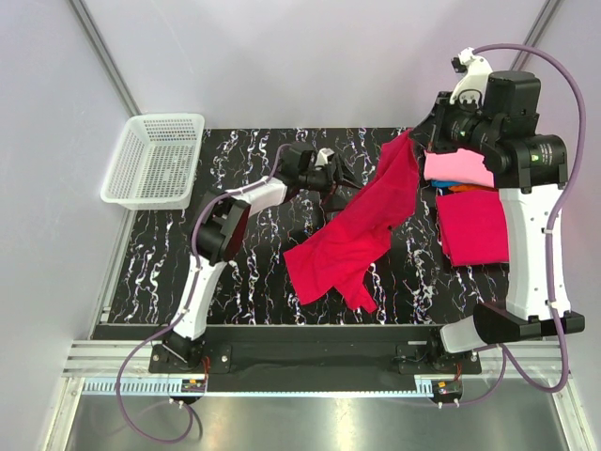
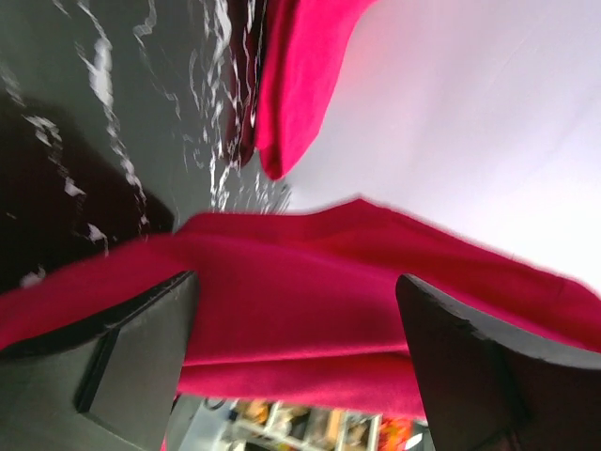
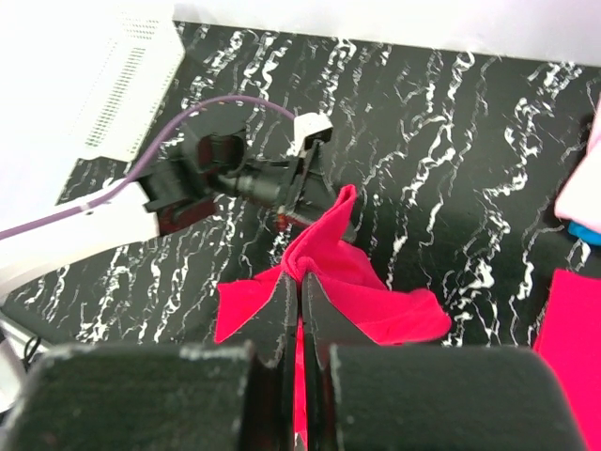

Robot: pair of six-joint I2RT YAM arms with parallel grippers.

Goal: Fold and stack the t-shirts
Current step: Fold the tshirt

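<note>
Two grippers: right gripper [image 3: 300, 282] pinches crimson t-shirt [image 1: 352, 235], left gripper [image 2: 296, 287] gapes wide near it. Black white-veined table [image 1: 244, 272], mesh basket [image 1: 155, 160], pale walls [image 1: 282, 56].

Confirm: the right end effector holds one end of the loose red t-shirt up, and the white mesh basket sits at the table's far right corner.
Wrong corner: the top external view shows the white mesh basket at the far left corner of the table. The right end effector does hold one end of the loose red t-shirt up.
</note>
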